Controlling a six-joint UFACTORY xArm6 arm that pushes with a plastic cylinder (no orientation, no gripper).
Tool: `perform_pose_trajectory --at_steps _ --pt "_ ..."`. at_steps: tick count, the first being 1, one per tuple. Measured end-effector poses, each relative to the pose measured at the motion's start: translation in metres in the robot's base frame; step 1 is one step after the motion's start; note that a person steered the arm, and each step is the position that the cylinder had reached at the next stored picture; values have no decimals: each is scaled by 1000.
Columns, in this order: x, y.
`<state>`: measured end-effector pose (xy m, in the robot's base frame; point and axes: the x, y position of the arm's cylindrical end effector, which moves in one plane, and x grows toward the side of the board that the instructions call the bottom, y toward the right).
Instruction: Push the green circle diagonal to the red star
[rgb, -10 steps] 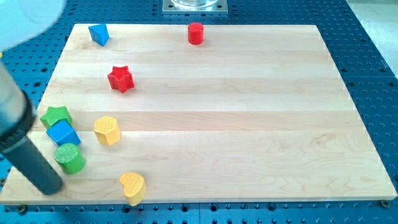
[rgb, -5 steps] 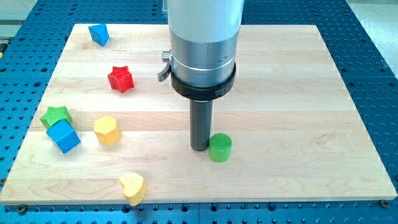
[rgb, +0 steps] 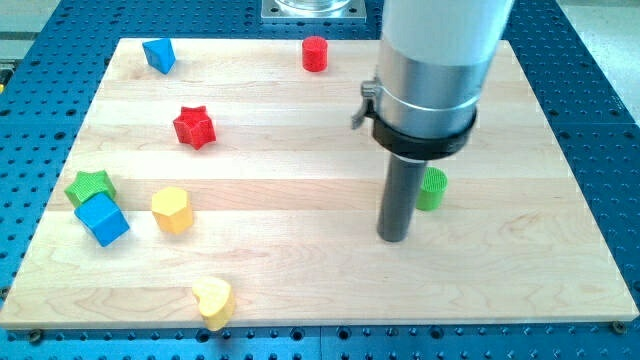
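The green circle (rgb: 434, 189) stands right of the board's middle, partly hidden behind my rod. My tip (rgb: 393, 238) rests on the board just below and to the left of it, close to it. The red star (rgb: 194, 127) lies far off at the view's upper left. The arm's wide silver and black body rises above the rod and hides part of the board's top.
A blue block (rgb: 158, 54) sits at top left and a red cylinder (rgb: 316, 53) at top middle. A green star (rgb: 88, 184), blue cube (rgb: 102, 219), yellow hexagon (rgb: 172, 209) and yellow heart (rgb: 212, 300) cluster at lower left. The wooden board (rgb: 520, 270) lies on a blue perforated table.
The green circle has moved from the lower left cluster to the lower middle, then up and right. My tip followed it across the board to the right.
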<state>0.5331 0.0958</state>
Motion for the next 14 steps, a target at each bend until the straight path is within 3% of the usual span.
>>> perform_pose_trajectory --at_steps 1,2,3,4,6,8,9,11,12,13,14 --pt "-57 43" --pt "-111 41" --pt "-85 17" --pt "-117 4" --pt "-233 74" --pt "-261 47" --pt "-280 68" --pt "-183 6" --pt "-200 -26" --pt "-258 5" --pt "-274 88"
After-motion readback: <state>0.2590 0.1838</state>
